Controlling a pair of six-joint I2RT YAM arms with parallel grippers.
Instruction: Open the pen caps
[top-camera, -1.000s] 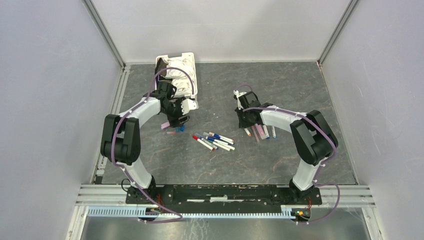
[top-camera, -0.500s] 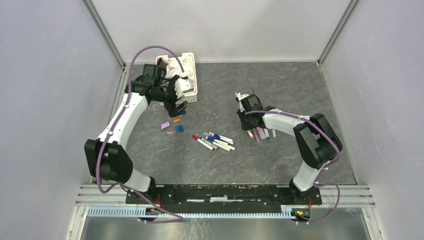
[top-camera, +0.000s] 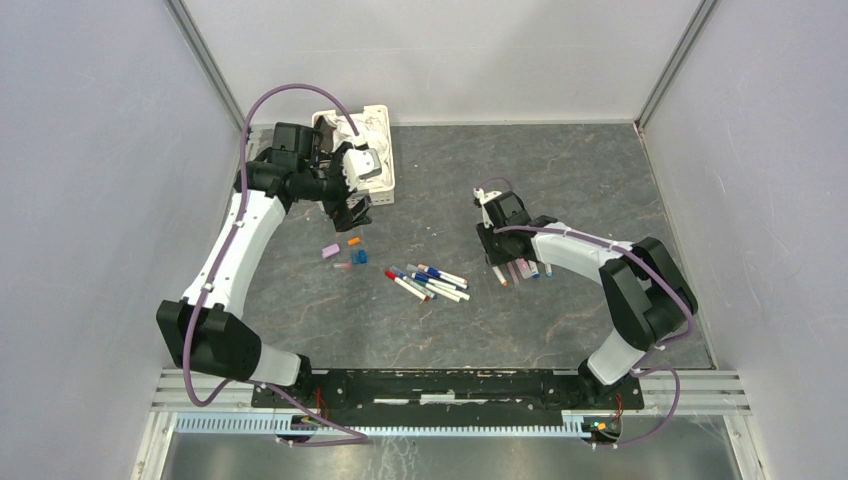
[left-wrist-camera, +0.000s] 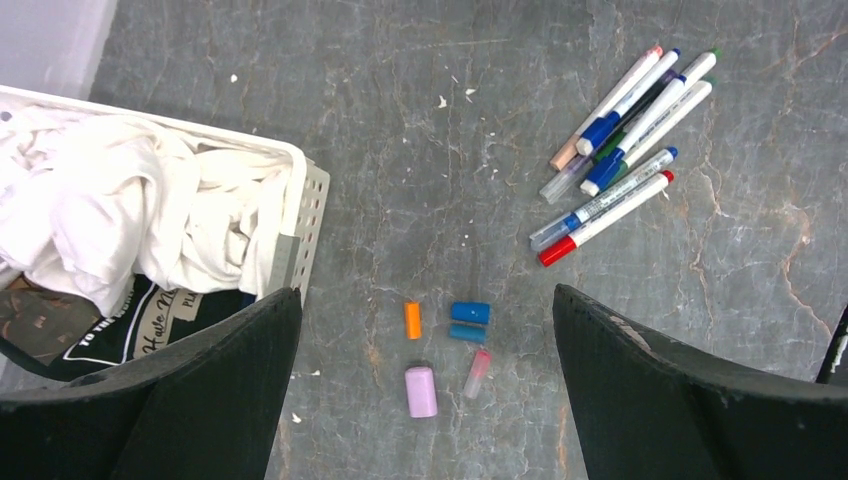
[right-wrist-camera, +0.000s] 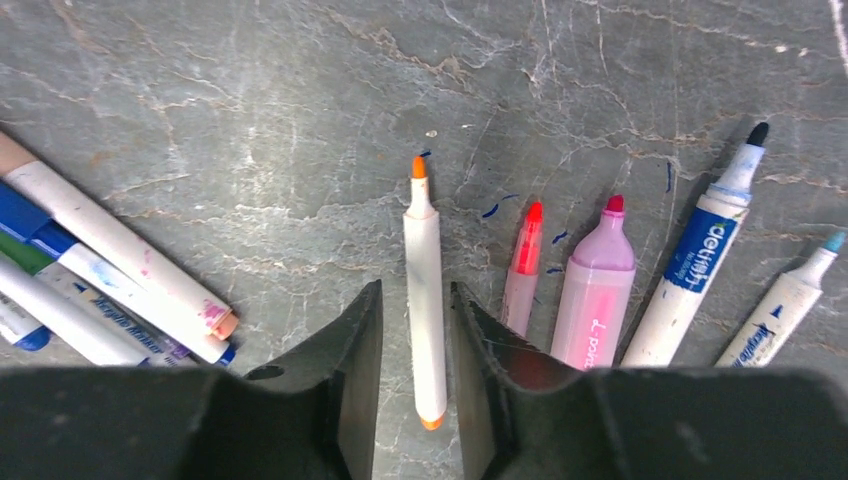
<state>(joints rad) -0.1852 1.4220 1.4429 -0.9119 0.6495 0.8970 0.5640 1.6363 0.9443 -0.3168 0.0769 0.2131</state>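
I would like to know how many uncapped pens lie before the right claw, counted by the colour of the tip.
Orange tip: 1
Red tip: 2
Black tip: 1
Light blue tip: 1
Total: 5

Top camera is looking down from above and behind the bases, covering the table (top-camera: 580, 170). Left wrist camera is hanging high, facing down on loose caps (left-wrist-camera: 469, 312) and a pen cluster (left-wrist-camera: 598, 132), both shared with top. Right wrist camera is sitting close over uncapped pens (right-wrist-camera: 425, 290).
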